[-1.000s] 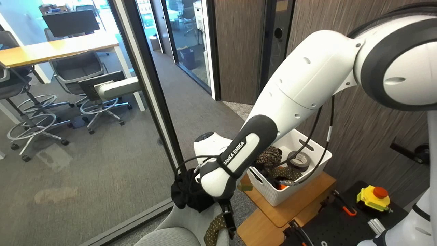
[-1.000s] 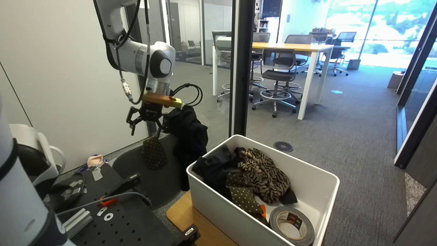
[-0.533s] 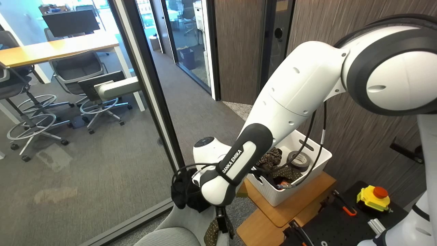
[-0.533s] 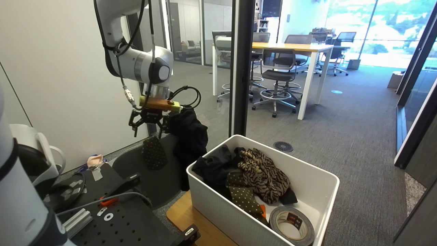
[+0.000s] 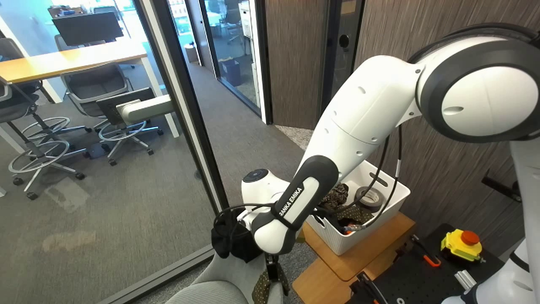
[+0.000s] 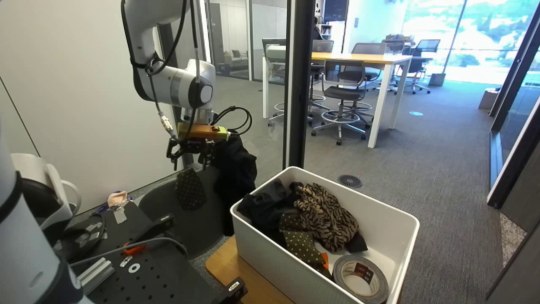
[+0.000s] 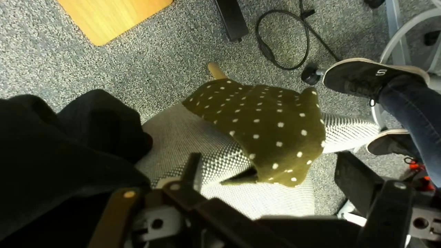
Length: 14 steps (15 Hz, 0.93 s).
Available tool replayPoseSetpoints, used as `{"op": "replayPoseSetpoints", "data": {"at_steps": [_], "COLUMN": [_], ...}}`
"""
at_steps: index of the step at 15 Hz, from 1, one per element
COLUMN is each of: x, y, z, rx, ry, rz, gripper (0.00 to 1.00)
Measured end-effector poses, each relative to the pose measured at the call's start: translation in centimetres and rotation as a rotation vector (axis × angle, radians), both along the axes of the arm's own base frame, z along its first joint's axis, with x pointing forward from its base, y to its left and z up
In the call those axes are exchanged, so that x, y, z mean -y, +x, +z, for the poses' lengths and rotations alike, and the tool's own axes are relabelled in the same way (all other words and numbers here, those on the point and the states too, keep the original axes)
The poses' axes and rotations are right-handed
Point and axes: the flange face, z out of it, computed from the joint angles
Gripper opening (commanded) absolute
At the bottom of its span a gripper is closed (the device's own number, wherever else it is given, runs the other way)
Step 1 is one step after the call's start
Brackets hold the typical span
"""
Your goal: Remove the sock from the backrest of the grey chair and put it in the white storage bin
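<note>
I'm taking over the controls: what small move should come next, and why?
Probably lower the open tool slightly before closing: in the wrist view the spotted sock drapes over the grey chair's backrest, ungripped, and in an exterior view the fingertips look only about level with the sock's top.

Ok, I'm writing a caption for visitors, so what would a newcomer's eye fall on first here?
Probably the big white robot arm, stretched across an exterior view towards the grey chair. Next, likely the white-dotted olive sock, draped over the chair's backrest below the open gripper. After that, perhaps the white storage bin on a wooden surface, with tiger-striped cloth and a roll of tape inside.
</note>
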Motion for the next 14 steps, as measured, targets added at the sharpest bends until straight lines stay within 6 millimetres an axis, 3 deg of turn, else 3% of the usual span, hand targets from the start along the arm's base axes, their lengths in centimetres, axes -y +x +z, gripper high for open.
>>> {"op": "replayPoseSetpoints", "data": {"at_steps": [9, 10, 14], "x": [0.03, 0.05, 0.64], "y": [-0.35, -0.36, -0.13], "z": [-0.36, -0.39, -0.72], "rx": [0.025, 0.026, 0.035], "ry": [-0.032, -0.034, -0.050], "rz": [0.056, 0.059, 0.073], "gripper": [1.00, 0.79, 0.49]}}
